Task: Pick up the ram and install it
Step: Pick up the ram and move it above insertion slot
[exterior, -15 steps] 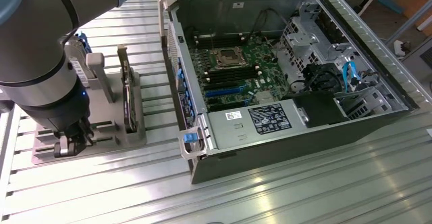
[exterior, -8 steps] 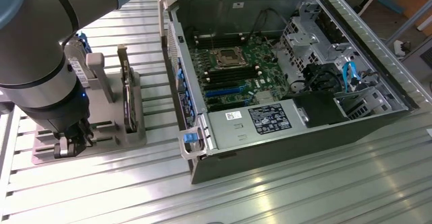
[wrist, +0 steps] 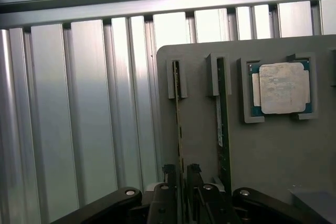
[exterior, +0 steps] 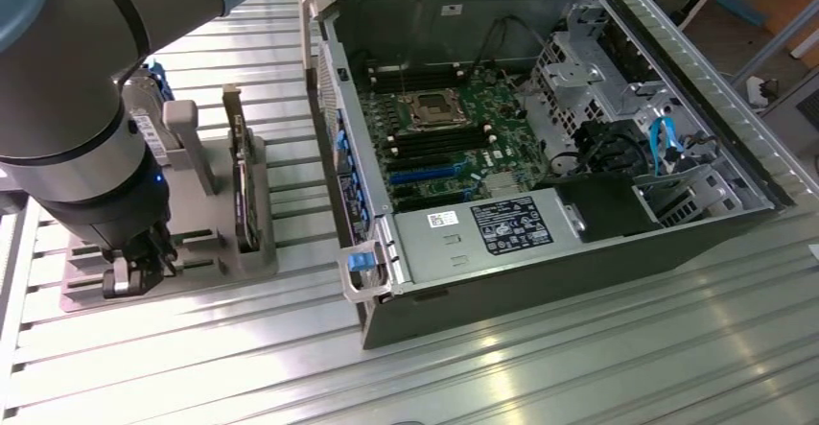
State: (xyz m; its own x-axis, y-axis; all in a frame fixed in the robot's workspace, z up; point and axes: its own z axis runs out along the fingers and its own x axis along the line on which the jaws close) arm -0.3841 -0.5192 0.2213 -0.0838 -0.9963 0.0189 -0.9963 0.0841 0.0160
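Observation:
Two rams stand on edge in slots of a grey holder (wrist: 262,156). They are thin green sticks; the one farther from my gripper (wrist: 223,114) carries a small white label. My gripper (wrist: 181,174) is down over the other ram (wrist: 179,119), one black fingertip (wrist: 169,174) on each side of its middle. The jaws are closed on the stick. In the exterior view the gripper (exterior: 128,273) hangs low over the holder (exterior: 192,264) at the exterior view's left, beside the open computer case (exterior: 384,22).
A processor chip (wrist: 281,87) lies in a recess of the holder beside the rams. An upright expansion card (exterior: 244,185) stands in the holder close to the arm. The motherboard (exterior: 448,128) lies bare inside the case. Ribbed aluminium table (exterior: 576,348) surrounds everything.

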